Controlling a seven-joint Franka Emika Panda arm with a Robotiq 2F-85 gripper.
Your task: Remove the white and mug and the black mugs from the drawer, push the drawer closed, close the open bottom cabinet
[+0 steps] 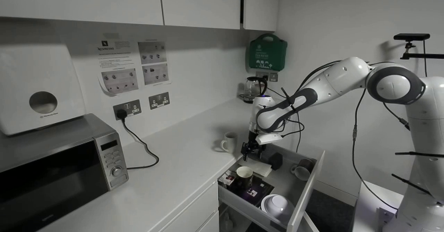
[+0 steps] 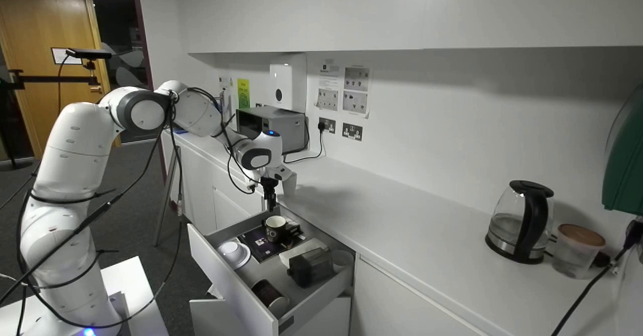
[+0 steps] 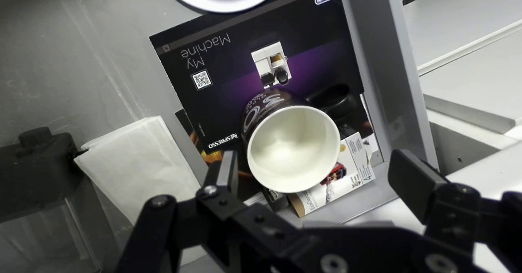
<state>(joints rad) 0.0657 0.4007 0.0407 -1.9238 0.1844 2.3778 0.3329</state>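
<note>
Alignment looked like the key to the step in hand, judged to be lifting the black mug that stood upright, apparently on a dark box, in the open drawer. The gripper would best be shifted a little outward from the tabletop, so that the mug sat squarely below, and then lowered slowly. Straddling the mug's rim with the fingers, 1 inside and 1 outside, might give a safer hold than squeezing the whole body; the handle jutted toward the drawer's side wall and could catch there on a careless lift. A straight rise before any swing sideways seemed wise, since the box might slide.

The gripper hung above the drawer, by the tabletop's edge, its jaws spread wide. Nothing lay between them, and it appeared to touch nothing.

The white mug was on the tabletop, near the gripper. Another dark mug lay on its side by the drawer front, and the bottom cabinet door seemed open below.
</note>
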